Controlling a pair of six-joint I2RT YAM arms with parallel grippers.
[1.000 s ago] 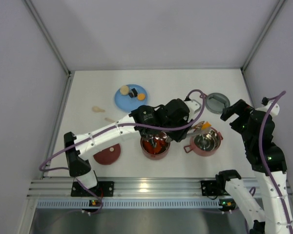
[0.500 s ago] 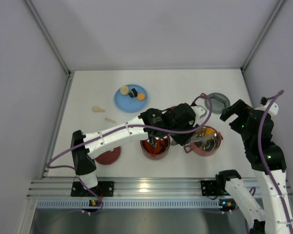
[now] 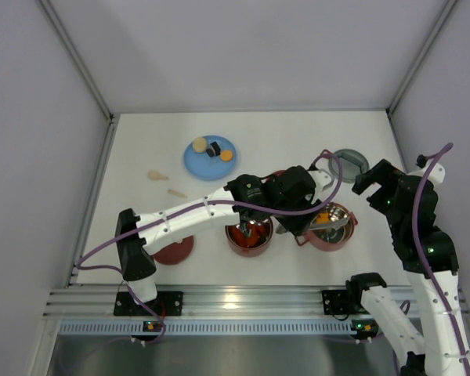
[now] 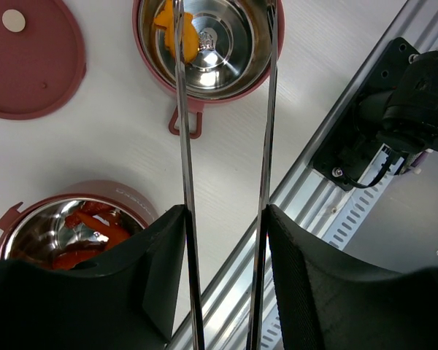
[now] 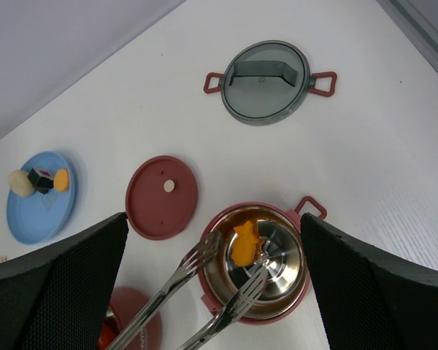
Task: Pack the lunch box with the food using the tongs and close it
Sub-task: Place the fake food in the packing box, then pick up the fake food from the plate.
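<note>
A: Bench (image 3: pixel 298 141) first?
B: White, flat. Blue plate (image 3: pixel 204 167) sits far left. A pale bit (image 3: pixel 156 175) and a second pale bit (image 3: pixel 176 193) lie just nearer than it, apart from each other.
A: Lunch box parts on it?
B: Left bowl (image 3: pixel 249 253) and right bowl (image 3: pixel 330 246) stand side by side, not touching. Maroon lid (image 3: pixel 173 247) lies left of them, second maroon lid (image 5: pixel 158 208) behind them, and grey lid (image 5: pixel 266 84) far right, handle up.
</note>
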